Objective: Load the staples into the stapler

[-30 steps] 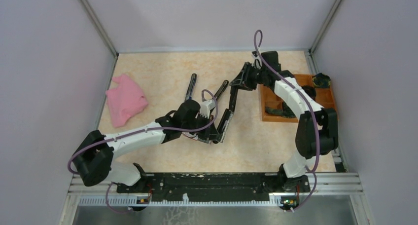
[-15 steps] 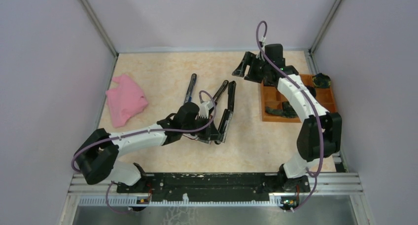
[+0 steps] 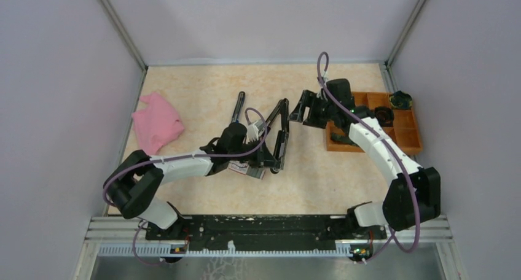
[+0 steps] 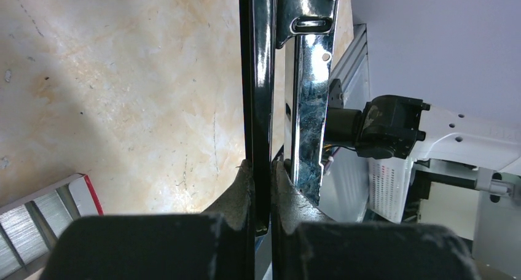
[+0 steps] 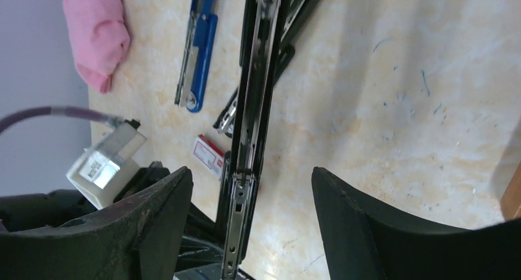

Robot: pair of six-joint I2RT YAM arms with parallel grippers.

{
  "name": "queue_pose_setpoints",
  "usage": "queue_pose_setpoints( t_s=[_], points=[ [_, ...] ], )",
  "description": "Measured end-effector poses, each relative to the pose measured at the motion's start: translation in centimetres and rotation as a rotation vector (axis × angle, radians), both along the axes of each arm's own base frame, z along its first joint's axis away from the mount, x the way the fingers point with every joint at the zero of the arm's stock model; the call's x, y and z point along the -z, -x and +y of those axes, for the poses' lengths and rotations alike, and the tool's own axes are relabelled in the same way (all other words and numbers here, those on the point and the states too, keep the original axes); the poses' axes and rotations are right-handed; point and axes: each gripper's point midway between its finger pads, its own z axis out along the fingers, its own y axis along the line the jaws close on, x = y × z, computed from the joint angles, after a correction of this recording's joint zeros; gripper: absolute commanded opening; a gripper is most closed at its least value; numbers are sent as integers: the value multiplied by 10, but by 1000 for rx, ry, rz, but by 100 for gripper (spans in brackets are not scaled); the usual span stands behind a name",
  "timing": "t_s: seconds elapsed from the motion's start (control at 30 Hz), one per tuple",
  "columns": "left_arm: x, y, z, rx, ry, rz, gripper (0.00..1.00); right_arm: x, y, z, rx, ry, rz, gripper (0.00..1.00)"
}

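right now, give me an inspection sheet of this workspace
surface: beige marbled tabletop, faint blue marks
job's things: black stapler opened out; staples box on the table beside it
clutter: pink cloth, blue stapler, orange tray with dark items
end effectors: left end effector shut on the black stapler's arm; right end effector open, holding nothing
cables: purple cable along each arm
surroundings: plain walls, metal rail at near edge
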Motion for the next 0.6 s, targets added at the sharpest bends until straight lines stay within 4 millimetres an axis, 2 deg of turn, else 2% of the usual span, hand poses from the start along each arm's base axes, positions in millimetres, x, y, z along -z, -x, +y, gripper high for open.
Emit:
queue_pose_setpoints(
  t_s=[0.2,0.33,0.6],
  points=[
    [0,2,-4,8,23,37,0,36,29,13,-33,-4,114,62],
    [-3,3,-5,16,34,39,0,53,44,20,-48,-19,171,59],
    [2,4,-7,28,32,63,0,49,46,33,-67,-58,160,49]
  ],
)
